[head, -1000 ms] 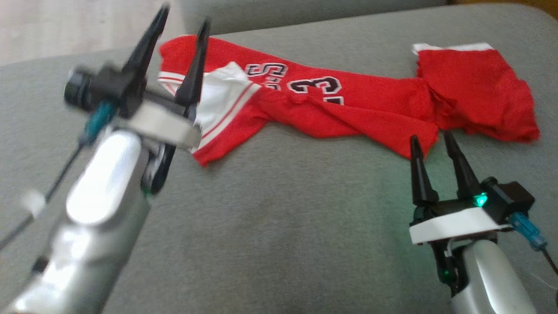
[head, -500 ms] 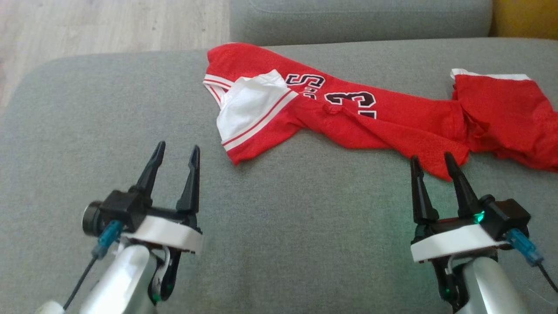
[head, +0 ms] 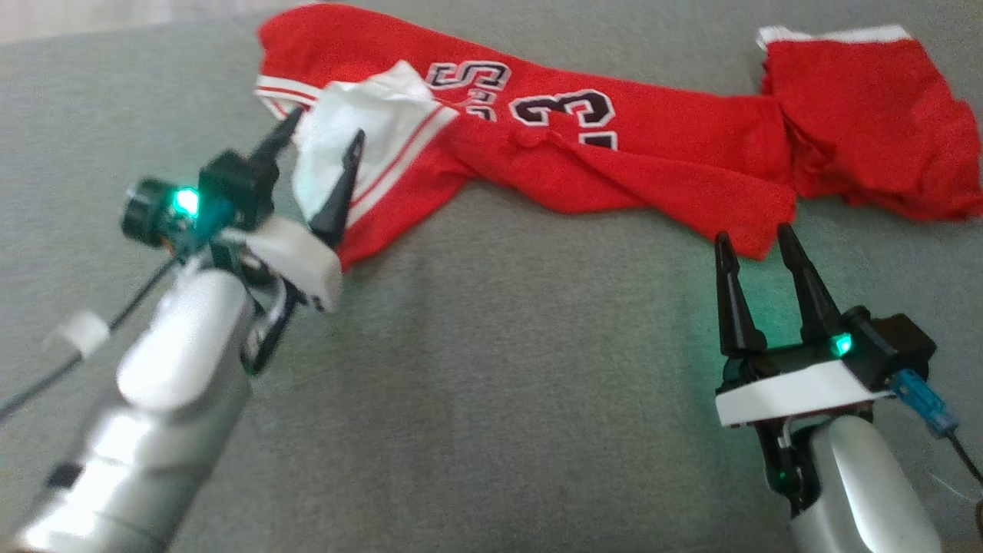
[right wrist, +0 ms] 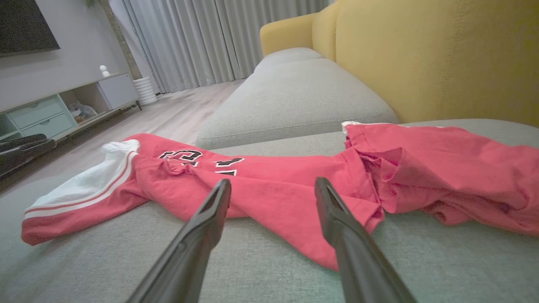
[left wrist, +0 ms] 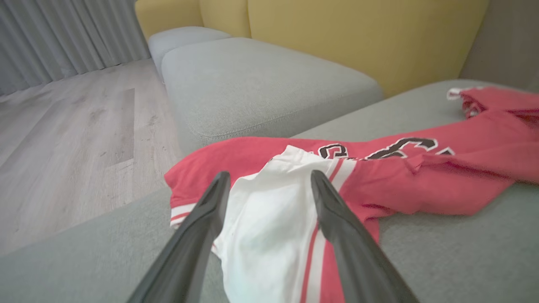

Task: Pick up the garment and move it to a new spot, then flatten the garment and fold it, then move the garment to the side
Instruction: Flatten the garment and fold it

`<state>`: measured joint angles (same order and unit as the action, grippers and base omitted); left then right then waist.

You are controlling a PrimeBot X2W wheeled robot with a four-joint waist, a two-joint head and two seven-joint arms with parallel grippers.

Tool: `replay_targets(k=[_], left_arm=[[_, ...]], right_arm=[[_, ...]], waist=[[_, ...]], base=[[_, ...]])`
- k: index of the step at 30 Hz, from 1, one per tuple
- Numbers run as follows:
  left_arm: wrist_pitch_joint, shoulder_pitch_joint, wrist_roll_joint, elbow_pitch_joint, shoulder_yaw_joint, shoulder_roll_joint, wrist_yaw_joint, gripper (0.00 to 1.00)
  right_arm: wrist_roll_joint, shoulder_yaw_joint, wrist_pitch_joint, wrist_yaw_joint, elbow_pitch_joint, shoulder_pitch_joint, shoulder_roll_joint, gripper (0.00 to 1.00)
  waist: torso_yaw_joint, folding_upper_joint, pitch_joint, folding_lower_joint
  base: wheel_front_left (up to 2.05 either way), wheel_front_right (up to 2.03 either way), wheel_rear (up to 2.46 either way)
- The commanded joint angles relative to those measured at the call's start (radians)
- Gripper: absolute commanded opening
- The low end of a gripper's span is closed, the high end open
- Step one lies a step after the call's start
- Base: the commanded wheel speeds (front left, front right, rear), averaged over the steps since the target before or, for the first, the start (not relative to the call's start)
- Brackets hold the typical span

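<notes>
The crumpled red mesh jersey (head: 614, 184), white-trimmed with black-edged numerals, lies stretched left to right across the far part of the grey fabric sofa cushion (head: 499, 369). The wrist views add a yellow backrest (left wrist: 358, 38) behind it and pale wooden floor (left wrist: 63, 139) past its left end. The right wrist view also shows grey curtains (right wrist: 189, 42). The left claw (head: 326, 127), spread, has its fingers either side of the jersey's white left end; contact cannot be told. The right claw (head: 752, 234), also spread, sits just on the near side of the red edge.
</notes>
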<state>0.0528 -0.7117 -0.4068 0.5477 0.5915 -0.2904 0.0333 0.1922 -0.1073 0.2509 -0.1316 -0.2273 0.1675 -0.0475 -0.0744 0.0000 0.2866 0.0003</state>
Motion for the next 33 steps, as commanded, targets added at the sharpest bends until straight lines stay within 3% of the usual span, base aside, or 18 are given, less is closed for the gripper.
replay_targets(k=[1,11,21,22,23,24,33], left_arm=[[-0.013,-0.072,0.027,0.011,-0.019,-0.052,0.008,1.00],[-0.034,-0.270,0.101,0.230,0.077,-0.092,0.081,1.00],[-0.084,-0.369,0.043,0.341,0.189,-0.122,0.097,1.00],[-0.097,-0.374,0.022,0.340,0.210,-0.128,0.097,0.56],[-0.097,-0.374,0.022,0.340,0.210,-0.128,0.097,0.56],[-0.107,-0.379,0.000,0.336,0.231,-0.136,0.097,0.00],[-0.069,-0.413,-0.124,0.298,0.359,-0.184,0.097,0.00]], right_arm=[[-0.002,-0.027,0.011,0.001,0.036,0.028,-0.003,1.00],[0.011,-0.040,0.011,0.001,0.040,0.042,-0.003,1.00],[0.038,-0.057,0.011,0.001,0.048,0.056,-0.003,1.00],[0.040,-0.058,0.011,0.001,0.048,0.058,-0.003,1.00],[0.040,-0.058,0.011,0.001,0.048,0.058,-0.003,1.00],[0.043,-0.057,0.011,0.001,0.048,0.059,-0.003,1.00],[0.038,-0.046,0.011,0.001,0.036,0.054,-0.003,1.00]], waist=[[-0.047,0.0000,0.046,-0.0003],[-0.111,0.0000,0.099,-0.0003],[-0.148,0.0000,0.124,-0.0003],[-0.150,0.0000,0.125,-0.0003],[-0.150,0.0000,0.125,-0.0003],[-0.152,0.0000,0.126,-0.0003],[-0.132,0.0000,0.091,-0.0003]], base=[[0.00,0.00,0.00],[0.00,0.00,0.00],[0.00,0.00,0.00],[0.00,0.00,0.00],[0.00,0.00,0.00],[0.00,0.00,0.00],[0.00,0.00,0.00]])
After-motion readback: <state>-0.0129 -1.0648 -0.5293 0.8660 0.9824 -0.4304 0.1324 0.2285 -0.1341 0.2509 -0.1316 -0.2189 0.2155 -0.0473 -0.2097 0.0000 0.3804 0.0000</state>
